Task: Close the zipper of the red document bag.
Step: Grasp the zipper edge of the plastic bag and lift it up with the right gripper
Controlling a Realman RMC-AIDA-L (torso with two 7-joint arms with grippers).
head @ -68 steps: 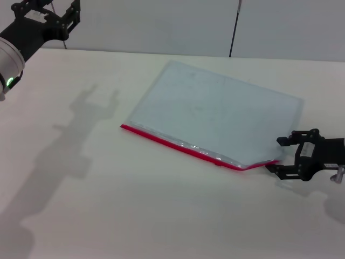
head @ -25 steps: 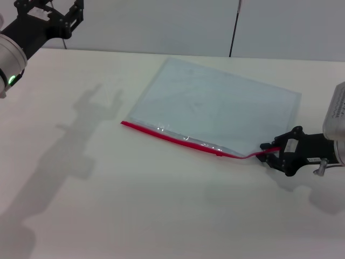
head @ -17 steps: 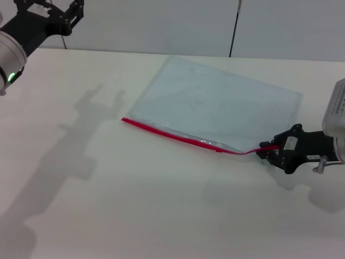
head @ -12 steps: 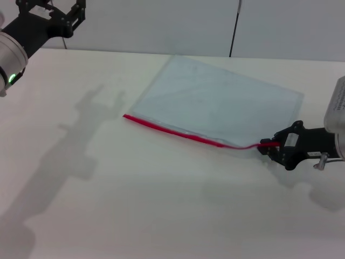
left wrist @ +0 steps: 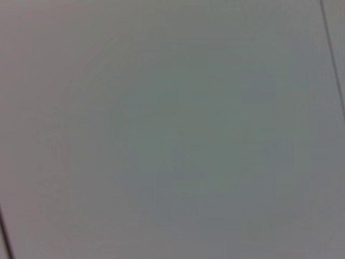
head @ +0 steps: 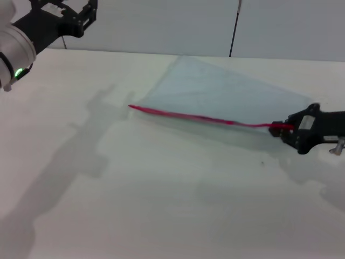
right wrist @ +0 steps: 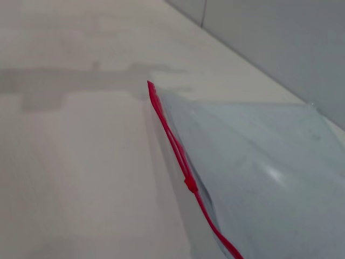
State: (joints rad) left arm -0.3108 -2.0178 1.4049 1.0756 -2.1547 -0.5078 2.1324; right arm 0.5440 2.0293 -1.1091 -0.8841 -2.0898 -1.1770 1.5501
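The red document bag point(head: 215, 91) is a pale blue-grey translucent pouch on the white table point(head: 161, 205). Its near long edge is lifted off the surface. The zipper point(head: 205, 118) runs along that edge as a thin red strip. My right gripper point(head: 284, 129) is shut on the strip's right end, holding it up. In the right wrist view the zipper point(right wrist: 172, 140) stretches away from the camera, with a small red slider point(right wrist: 190, 185) partway along it and the bag point(right wrist: 259, 162) beside it. My left gripper point(head: 86, 13) hangs open at the far left, high above the table.
A pale wall point(head: 161, 27) with a dark vertical seam point(head: 235, 27) rises behind the table's far edge. The left arm's shadow point(head: 81, 151) falls across the table's left half. The left wrist view shows only a blank grey surface point(left wrist: 172, 129).
My right gripper shut on the red edge's right end and raised it up and to the right, tilting the bag's near edge off the table. The left gripper drifted slightly right.
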